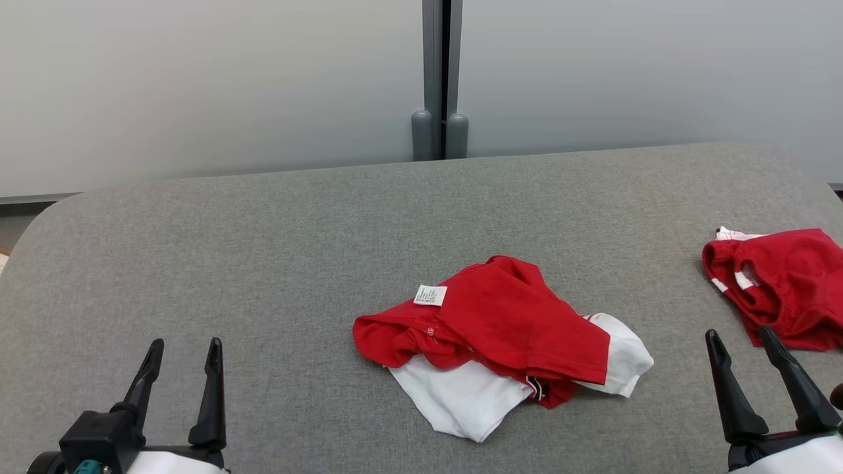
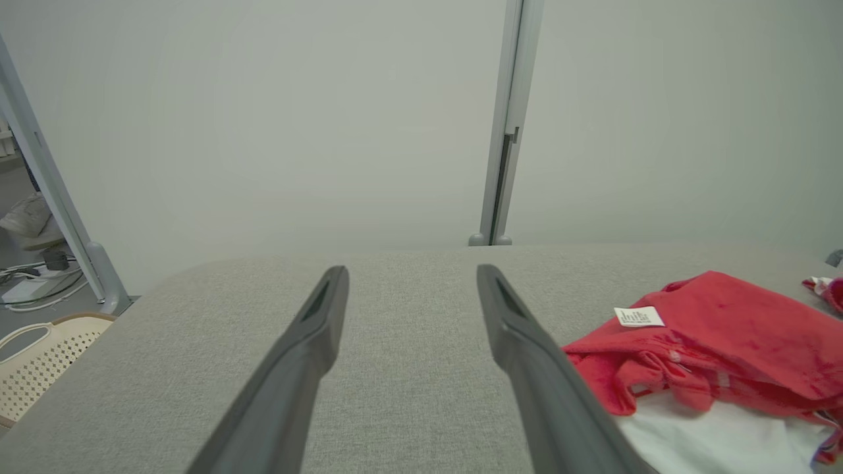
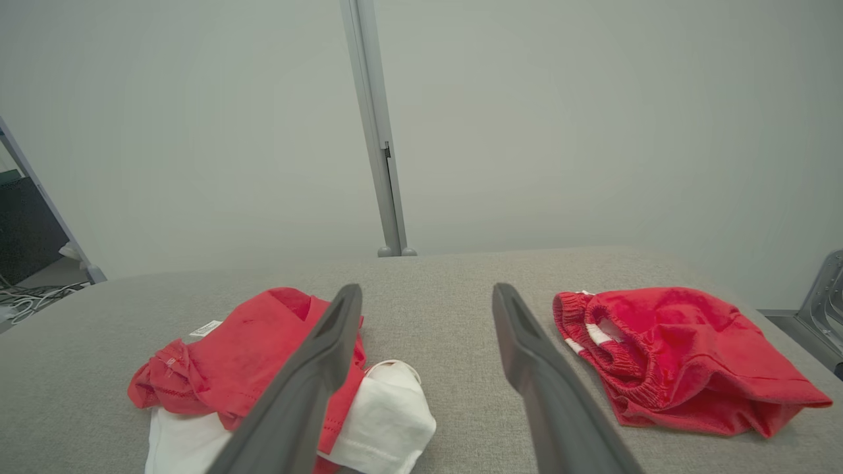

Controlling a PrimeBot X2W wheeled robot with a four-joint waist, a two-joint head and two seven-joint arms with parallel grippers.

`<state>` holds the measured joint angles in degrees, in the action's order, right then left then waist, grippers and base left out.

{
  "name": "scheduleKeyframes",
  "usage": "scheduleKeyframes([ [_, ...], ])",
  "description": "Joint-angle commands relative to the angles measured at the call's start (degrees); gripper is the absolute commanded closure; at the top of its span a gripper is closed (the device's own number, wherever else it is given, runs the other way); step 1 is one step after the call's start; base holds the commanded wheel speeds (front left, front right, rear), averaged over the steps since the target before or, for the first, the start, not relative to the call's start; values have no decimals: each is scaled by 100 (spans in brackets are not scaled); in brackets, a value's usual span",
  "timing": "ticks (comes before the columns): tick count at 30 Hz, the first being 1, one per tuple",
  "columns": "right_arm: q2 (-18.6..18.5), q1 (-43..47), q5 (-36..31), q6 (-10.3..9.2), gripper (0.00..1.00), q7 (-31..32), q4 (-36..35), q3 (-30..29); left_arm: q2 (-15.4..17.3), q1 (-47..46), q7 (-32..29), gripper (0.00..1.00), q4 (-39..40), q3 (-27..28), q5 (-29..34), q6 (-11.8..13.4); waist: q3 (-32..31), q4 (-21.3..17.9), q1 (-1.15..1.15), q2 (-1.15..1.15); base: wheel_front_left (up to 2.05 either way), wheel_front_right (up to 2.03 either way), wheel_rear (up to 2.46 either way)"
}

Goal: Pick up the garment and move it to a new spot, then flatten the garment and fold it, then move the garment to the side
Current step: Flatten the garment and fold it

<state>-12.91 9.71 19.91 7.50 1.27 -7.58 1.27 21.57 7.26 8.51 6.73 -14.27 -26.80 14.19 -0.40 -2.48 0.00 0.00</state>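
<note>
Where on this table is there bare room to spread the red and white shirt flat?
Widest bare patch: the left half of the table, between the left tool and the crumpled shirt. The far strip along the wall is bare too. Crowded at right, by the red shorts.

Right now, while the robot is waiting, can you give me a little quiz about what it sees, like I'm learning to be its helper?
1. True or false: the left end effector is holding some cloth.
2. What lies on top of the red and white garment? A) a white label B) a blue button C) a yellow sock
3. Fill in the blank: the red shorts lie closest to the ____ end effector.

Key:
1. False. It is open and holds nothing.
2. A
3. Right. The right end effector is just in front of them.
</note>
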Motion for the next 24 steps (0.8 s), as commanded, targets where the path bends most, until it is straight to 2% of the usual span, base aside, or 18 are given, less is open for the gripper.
scheduleKeyframes([
  [1, 2, 25, -46, -2, 0, 4, -6, -2, 39, -33, -25, 0, 41, -20, 30, 33, 10, 0, 0, 0, 0, 0, 0],
  [5, 7, -54, -36, -2, 0, 2, -60, -2, -107, -338, -338, 0, 123, -276, 47, 6, 162, -4, 0, 0, 0, 0, 0],
  [10, -51, -207, 47, -2, 0, -25, -97, 40, -414, -1107, -1078, 0, -62, -1092, 214, -314, 553, -99, 0, 0, 0, 0, 0],
  [16, -38, -434, 118, -2, 0, -130, -21, 82, -856, -2040, -1734, 0, -1004, -1741, 144, -805, 944, -399, 0, 0, 0, 0, 0],
  [17, -33, -490, 138, -1, 0, -171, 39, 93, -937, -2282, -1836, 0, -1374, -1833, 111, -953, 1031, -498, 0, 0, 0, 0, 0],
  [24, 12, -600, 221, -2, 0, -310, 158, 134, -1131, -2925, -1964, 0, -2446, -1952, 109, -1170, 1244, -706, 0, 0, 0, 0, 0],
])
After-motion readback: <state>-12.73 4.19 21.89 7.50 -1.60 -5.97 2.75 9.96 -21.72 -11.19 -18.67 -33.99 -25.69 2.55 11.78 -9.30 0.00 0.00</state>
